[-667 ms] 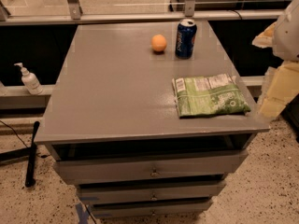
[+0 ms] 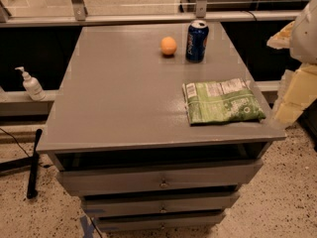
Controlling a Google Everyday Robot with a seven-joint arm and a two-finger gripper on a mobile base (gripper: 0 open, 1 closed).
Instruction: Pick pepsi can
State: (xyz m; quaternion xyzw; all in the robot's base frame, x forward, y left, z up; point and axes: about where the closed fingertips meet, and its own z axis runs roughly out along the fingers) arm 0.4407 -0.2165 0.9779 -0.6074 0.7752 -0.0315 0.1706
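Observation:
The pepsi can (image 2: 196,41), dark blue with a silver top, stands upright at the far right of the grey cabinet top (image 2: 119,98). An orange fruit (image 2: 168,46) sits just left of it. My gripper (image 2: 297,90), cream and white, hangs at the right edge of the view, beyond the cabinet's right side. It is nearer to me than the can and well apart from it, and it holds nothing that I can see.
A flat green snack bag (image 2: 223,101) lies near the right front of the top, between the gripper and the can. Drawers (image 2: 158,182) sit below. A white pump bottle (image 2: 31,85) stands on a ledge to the left. A railing (image 2: 148,19) runs behind.

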